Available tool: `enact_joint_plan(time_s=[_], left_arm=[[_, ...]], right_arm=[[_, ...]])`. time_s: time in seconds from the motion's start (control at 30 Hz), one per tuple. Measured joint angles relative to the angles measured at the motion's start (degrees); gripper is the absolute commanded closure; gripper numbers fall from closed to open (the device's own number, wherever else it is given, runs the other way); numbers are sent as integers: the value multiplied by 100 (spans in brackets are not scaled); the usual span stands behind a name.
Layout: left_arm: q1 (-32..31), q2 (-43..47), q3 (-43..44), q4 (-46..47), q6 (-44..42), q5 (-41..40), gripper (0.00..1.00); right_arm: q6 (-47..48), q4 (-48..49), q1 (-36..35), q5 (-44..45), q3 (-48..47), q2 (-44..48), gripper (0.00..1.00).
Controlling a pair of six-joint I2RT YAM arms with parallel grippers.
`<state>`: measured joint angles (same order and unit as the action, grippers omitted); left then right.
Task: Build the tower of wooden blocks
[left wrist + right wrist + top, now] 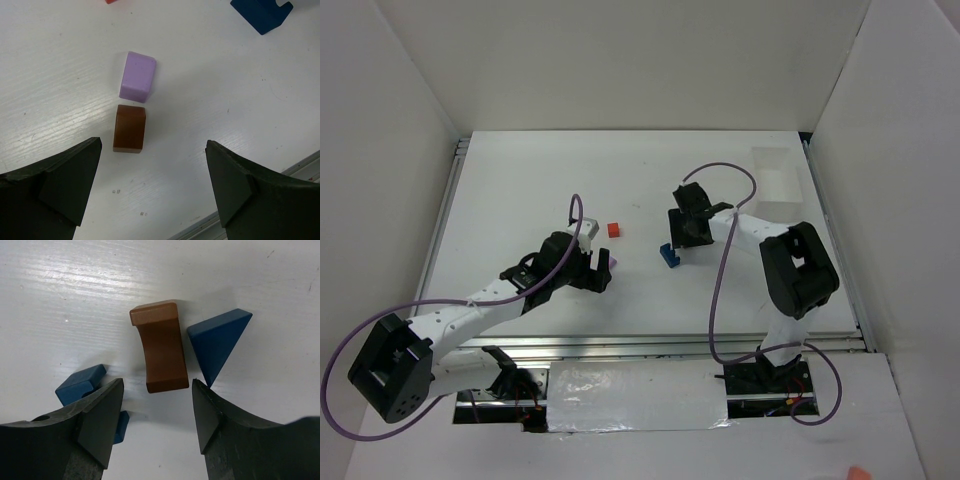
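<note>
1. My right gripper (157, 390), lower centre of its wrist view, stands partly open, its jaws either side of the near end of the brown arch block (160, 352). I should centre and square the jaws before closing, clear of the blue wedge (217, 342) just to its right.
2. My left gripper (154, 146) gapes wide. The brown cuboid (130, 127) and purple block (137, 76) lie just ahead, left of centre, seemingly touching.
3. No tower stands yet.

arch blk (161, 352) just beside wedge blk (217, 342)
</note>
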<state>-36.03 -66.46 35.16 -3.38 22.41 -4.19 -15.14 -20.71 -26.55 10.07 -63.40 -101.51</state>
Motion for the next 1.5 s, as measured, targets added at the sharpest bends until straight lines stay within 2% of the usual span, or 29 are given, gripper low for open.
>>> enact_joint_plan(time_s=[0.33, 0.37, 0.4, 0.63, 0.8, 0.93, 1.07, 1.17, 1.27, 1.4, 1.5], left_arm=[[0, 109, 0, 2, -7, 2, 1], [0, 122, 0, 4, -9, 7, 1], [0, 133, 0, 4, -15, 11, 1], [2, 317, 0, 20, -142, 136, 1], [17, 481, 35, 254, -155, 481, 1], [57, 538, 184, 452, -151, 898, 1], [195, 660, 273, 883, -109, 1576, 1], [446, 896, 225, 1506, 39, 2317, 1], [739, 1161, 153, 2251, 337, 3099, 1], [1032, 1231, 81, 3187, 719, 3838, 1], [1196, 1134, -39, 3807, 1119, 4304, 1]], right_arm=[[-44, 15, 46, -7, -46, -66, 59], [-33, 13, 46, -13, -48, -66, 66], [-13, 13, 46, -26, -50, -66, 69], [33, -13, 61, -282, -87, 109, 73], [61, 203, 55, -820, 72, 1165, 76], [48, 656, 52, -1635, 448, 2312, 75], [-175, 1593, 50, -3154, 986, 3132, 76], [-688, 2765, 13, -4487, 1515, 3348, 76], [-1134, 3574, -24, -5453, 1801, 3375, 76], [-1582, 4323, -33, -6120, 1886, 3445, 76], [-2173, 5403, -33, -6474, 2094, 3497, 77]])
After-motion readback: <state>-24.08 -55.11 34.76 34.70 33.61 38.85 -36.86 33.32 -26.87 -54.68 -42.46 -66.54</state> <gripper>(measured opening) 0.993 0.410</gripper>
